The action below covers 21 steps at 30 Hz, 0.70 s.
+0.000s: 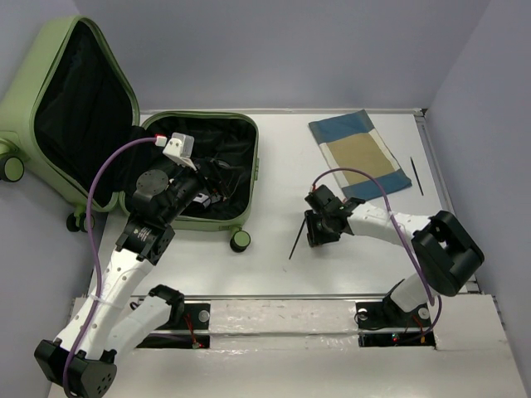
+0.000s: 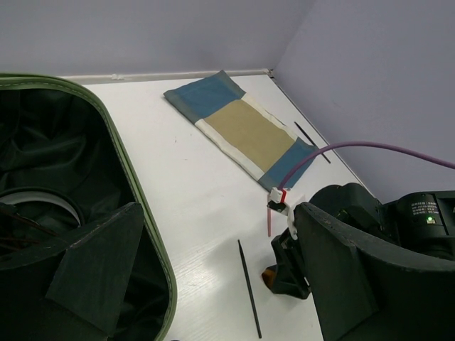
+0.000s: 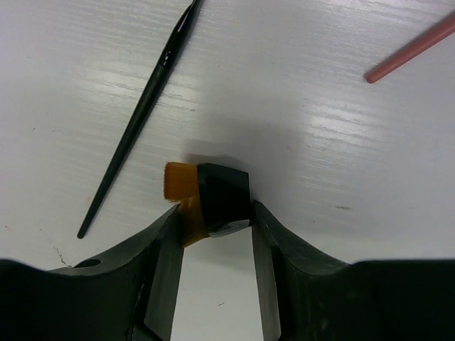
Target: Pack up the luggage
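Note:
The pale green luggage (image 1: 254, 162) lies open at the back left, its lid (image 1: 50, 79) propped up and its black lining showing. Its green rim also shows in the left wrist view (image 2: 135, 192). My left gripper (image 1: 211, 178) hangs open and empty over the luggage's right half; its fingers (image 2: 99, 273) are spread wide. My right gripper (image 1: 315, 228) is low on the table right of the luggage. It is shut on a small brush (image 3: 217, 195) with a black head and orange bristles (image 3: 178, 181).
A thin black stick (image 1: 296, 240) lies just left of the right gripper, and shows in the wrist views too (image 2: 249, 288) (image 3: 138, 117). A pink stick (image 3: 412, 46) lies nearby. A blue-and-tan folded cloth (image 1: 358, 153) and another black stick (image 1: 416, 176) lie at the back right.

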{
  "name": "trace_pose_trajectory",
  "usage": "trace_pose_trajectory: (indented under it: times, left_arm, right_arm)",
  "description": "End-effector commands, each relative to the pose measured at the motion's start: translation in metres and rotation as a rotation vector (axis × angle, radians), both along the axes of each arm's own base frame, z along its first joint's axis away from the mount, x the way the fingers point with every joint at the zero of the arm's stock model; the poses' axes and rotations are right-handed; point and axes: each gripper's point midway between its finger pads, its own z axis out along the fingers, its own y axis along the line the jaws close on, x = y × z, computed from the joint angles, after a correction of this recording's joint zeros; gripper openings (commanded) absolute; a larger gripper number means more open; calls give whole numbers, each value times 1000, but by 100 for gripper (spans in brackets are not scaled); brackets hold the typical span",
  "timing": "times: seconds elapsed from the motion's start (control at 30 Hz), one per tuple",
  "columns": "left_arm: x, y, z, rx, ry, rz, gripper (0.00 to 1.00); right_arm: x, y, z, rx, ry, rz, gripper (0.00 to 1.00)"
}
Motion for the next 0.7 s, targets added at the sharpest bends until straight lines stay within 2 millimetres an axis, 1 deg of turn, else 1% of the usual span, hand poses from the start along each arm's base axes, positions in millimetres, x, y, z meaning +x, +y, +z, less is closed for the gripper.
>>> trace_pose_trajectory:
  times: [0.0, 0.07, 0.13, 0.17, 0.2, 0.23, 0.33, 0.4, 0.43, 0.47, 0.5, 0.53, 0.57, 0.6, 0.63, 0.67]
  left_arm:
    - [-3, -4, 18, -19, -57, -23, 99]
    - [-3, -3, 17, -18, -56, -22, 99]
    - [-3, -4, 17, -18, -56, -25, 99]
    - [-3, -4, 18, -20, -56, -23, 99]
    - [-3, -3, 17, -19, -55, -22, 99]
    - [-3, -4, 18, -19, -57, -23, 99]
    - [-3, -3, 18, -21, -58, -23, 99]
    - [-3, -3, 19, -21, -59, -22, 99]
    - [-3, -3, 18, -22, -57, -22, 99]
    - [-3, -3, 19, -21, -58, -19, 99]
    - [-2, 0, 20, -22, -60, -5, 99]
    - [-1, 2, 19, -22, -59, 7, 99]
    - [0, 4, 20, -22, -57, 21, 99]
    - [3, 12, 19, -20, -50, 64, 99]
    - [5, 15, 18, -17, -46, 82, 99]
    - [6, 19, 19, -16, -45, 102, 99]
  right_arm:
    - [6, 1, 13, 19, -57, -11, 37]
    - [11, 3, 25, 30, -87, -7, 36]
    - [16, 5, 43, 51, -128, 1, 36]
    - [15, 3, 46, 50, -133, 0, 36]
    - [18, 6, 57, 65, -154, 2, 35]
    - [20, 7, 64, 72, -167, 7, 35]
    - [28, 17, 90, 126, -220, 32, 34]
    - [39, 28, 106, 154, -258, 56, 33]
    - [52, 41, 129, 196, -304, 72, 33]
    - [63, 53, 133, 204, -318, 101, 33]
    - [77, 76, 169, 277, -379, 137, 33]
    - [87, 89, 185, 311, -412, 156, 33]
    - [94, 106, 200, 346, -444, 198, 33]
    - [107, 130, 201, 394, -439, 237, 33]
    - [125, 151, 245, 469, -520, 252, 32]
    - [128, 159, 223, 460, -474, 265, 32]
